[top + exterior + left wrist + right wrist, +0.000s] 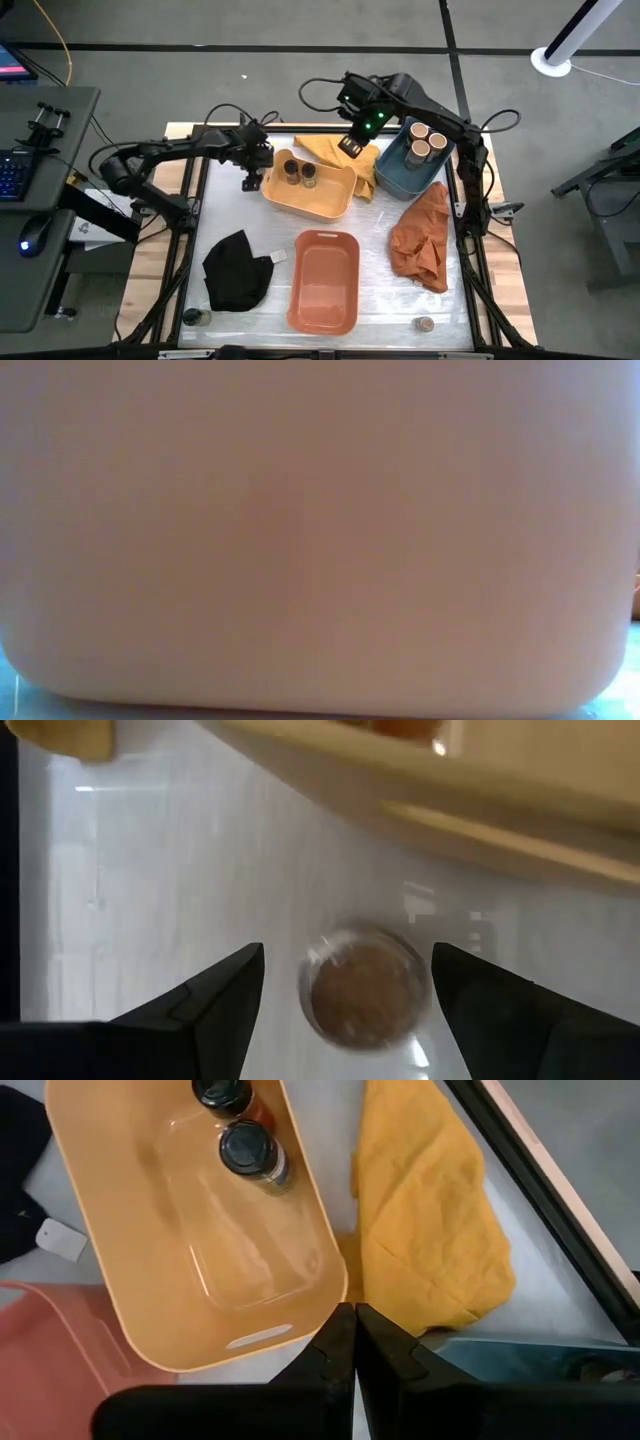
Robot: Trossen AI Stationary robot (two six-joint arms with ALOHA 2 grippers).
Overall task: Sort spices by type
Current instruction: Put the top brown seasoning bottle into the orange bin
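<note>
Two slim dark-capped jars [299, 172] stood upright at twelve o'clock; three tan-topped jars [421, 140] stood at two o'clock; loose jars sat at five [425, 323] and seven [191, 317].

Three tubs [322, 280]; three cloths [421, 240]; seven spice jars [299, 172] (two in yellow, three in blue).

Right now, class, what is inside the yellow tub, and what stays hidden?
Two slim dark-capped spice jars stand at one end of the yellow tub; the rest of its floor looks bare. The caps cover their contents from above.
</note>
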